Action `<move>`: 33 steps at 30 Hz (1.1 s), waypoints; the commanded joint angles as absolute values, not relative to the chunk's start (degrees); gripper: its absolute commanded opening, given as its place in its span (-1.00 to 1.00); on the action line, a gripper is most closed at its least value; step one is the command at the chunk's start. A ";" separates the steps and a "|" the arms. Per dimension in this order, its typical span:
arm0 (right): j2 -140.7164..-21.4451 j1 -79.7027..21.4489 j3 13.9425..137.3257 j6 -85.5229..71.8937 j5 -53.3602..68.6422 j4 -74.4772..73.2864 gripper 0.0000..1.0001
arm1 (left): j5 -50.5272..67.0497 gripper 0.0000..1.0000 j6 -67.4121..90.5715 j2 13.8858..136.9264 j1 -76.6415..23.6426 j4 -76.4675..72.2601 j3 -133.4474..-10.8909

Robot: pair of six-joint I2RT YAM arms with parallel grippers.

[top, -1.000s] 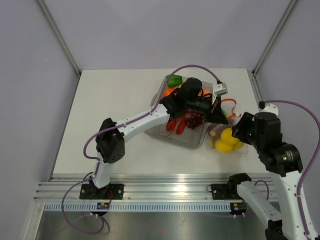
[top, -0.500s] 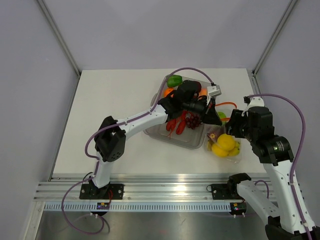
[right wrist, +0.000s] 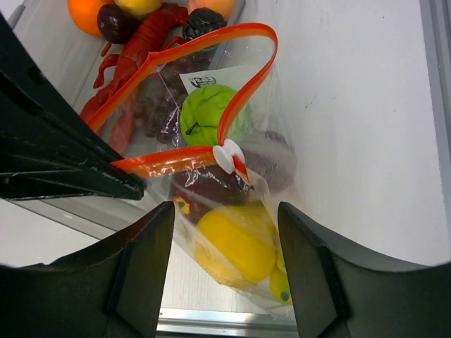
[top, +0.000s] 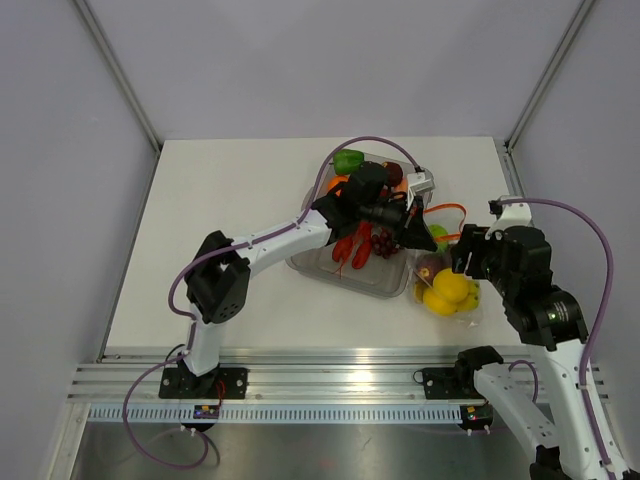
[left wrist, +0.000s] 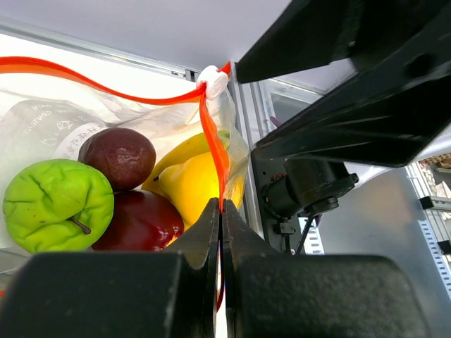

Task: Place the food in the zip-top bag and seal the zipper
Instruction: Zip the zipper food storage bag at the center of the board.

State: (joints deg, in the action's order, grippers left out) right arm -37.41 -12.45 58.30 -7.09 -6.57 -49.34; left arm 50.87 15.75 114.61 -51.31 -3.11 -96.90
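1. Since one second ago the right arm has come up and toward the left of the top view, so the right gripper [top: 463,255] is now just beside the bag [top: 452,292]. The left gripper [top: 418,236] has gone a little down and to the left.
2. Left gripper: in its wrist view the two jaws are pressed together on the zipper [left wrist: 70,70]. They pinch the orange-red strip a little below the white slider [left wrist: 210,79].
3. Right gripper [right wrist: 225,208]: its fingers [right wrist: 141,274] stand wide apart and hold nothing. The bag [right wrist: 275,162] is seen between them, lower in depth.
4. The bag lies on the table [top: 220,220] at the right centre of the top view, just beside the right end of the tray [top: 310,262].
5. The mouth of the bag is partly open. In the right wrist view the zipper [right wrist: 243,105] makes a loop in the upper middle of the frame, and its two sides meet at the slider [right wrist: 227,156].
6. Inside the bag are a green fruit [left wrist: 56,204], a dark red fruit [left wrist: 116,155] and yellow bananas [left wrist: 194,179].
7. In the tray are the lobster [top: 355,245] and the grapes [top: 385,240]. The pepper [top: 349,160] is at its upper rim. An orange [right wrist: 88,10] shows at the top left of the right wrist view.
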 commanded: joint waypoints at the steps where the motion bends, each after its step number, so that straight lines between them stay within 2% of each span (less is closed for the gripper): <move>1: -39.64 -12.74 56.78 -5.01 -7.56 -44.12 0.35 | 53.26 -1.00 16.96 111.00 -51.06 -7.82 -96.59; 10: -41.13 -12.74 55.64 -4.92 -5.54 -41.49 0.34 | 53.61 -1.00 16.08 110.92 -51.06 -7.03 -96.33; 13: -39.64 -12.74 54.58 -4.83 -7.63 -40.52 0.24 | 53.79 -1.00 16.08 110.92 -50.98 -7.03 -96.24; 17: -39.11 -12.83 53.62 -3.87 -8.79 -40.17 -0.01 | 53.88 -1.00 15.82 110.83 -50.98 -6.86 -95.98; 20: -39.55 -12.74 52.82 -3.43 -8.00 -39.20 -0.06 | 54.05 -1.00 15.73 110.74 -50.98 -6.68 -95.98; 23: -39.29 -12.75 52.73 -3.78 -7.38 -37.45 -0.25 | 54.05 -1.00 15.47 110.48 -50.98 -6.33 -95.63; 25: -38.50 -12.75 52.65 -4.13 -8.78 -36.48 -0.74 | 54.14 -1.00 15.03 110.13 -50.98 -5.98 -95.19; 27: -37.18 -12.83 52.39 -4.57 -10.63 -35.07 -1.00 | 55.27 -1.00 14.16 109.69 -50.89 -5.28 -95.27; 28: -36.57 -12.75 52.21 -3.87 -10.20 -34.72 -1.00 | 56.24 -1.00 13.72 109.51 -50.89 -5.01 -95.45; 31: -33.41 -12.83 49.93 2.79 -1.81 -31.57 -1.00 | 57.22 -0.54 11.35 108.02 -50.54 -3.09 -95.89; 32: -31.57 -12.83 49.31 5.34 -0.28 -30.94 -1.00 | 57.04 -0.31 10.47 106.80 -50.36 -2.64 -95.98; 33: -30.77 -12.75 48.18 6.14 2.00 -30.50 -1.00 | 56.78 -0.22 8.81 106.27 -50.01 -2.29 -95.89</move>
